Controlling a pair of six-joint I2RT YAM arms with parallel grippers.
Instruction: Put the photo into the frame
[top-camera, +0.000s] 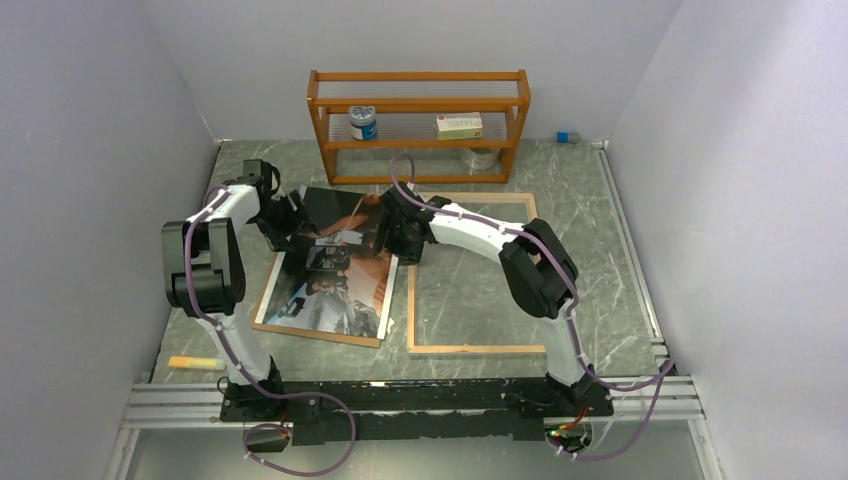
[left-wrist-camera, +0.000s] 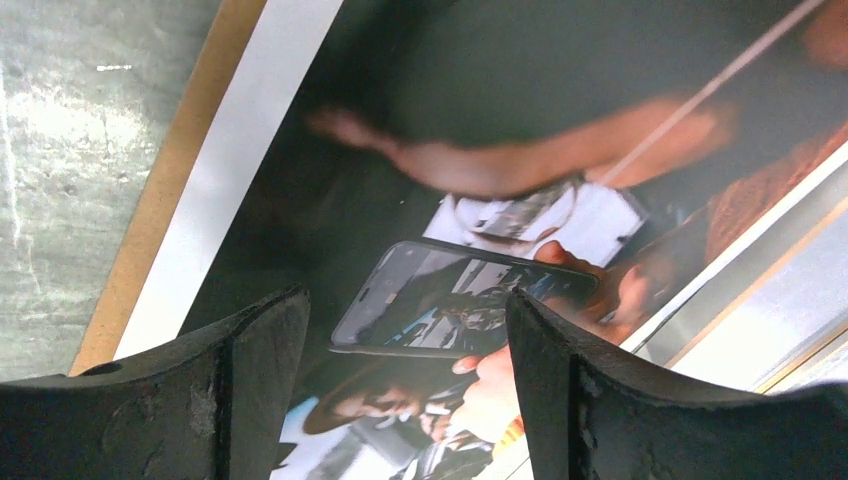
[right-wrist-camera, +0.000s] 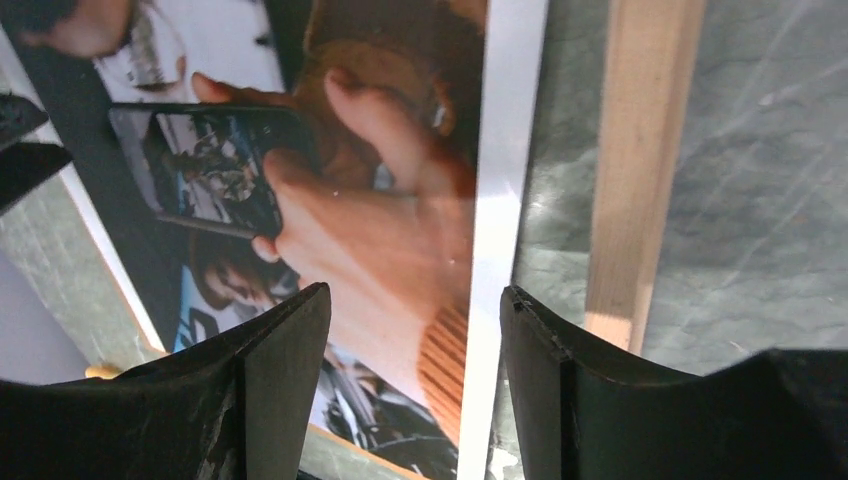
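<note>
Left gripper (left-wrist-camera: 405, 300) and right gripper (right-wrist-camera: 415, 295) both spread over the photo (top-camera: 335, 270)

Neither pinches anything. The left hangs over the photo's far left part. The right hangs over its right edge, with the white border between the fingers. The photo lies on the board (left-wrist-camera: 155, 200), left of the frame (top-camera: 470, 349). The frame lies flat on the table (top-camera: 600, 250), its left rim just beside the photo, not touching.
</note>
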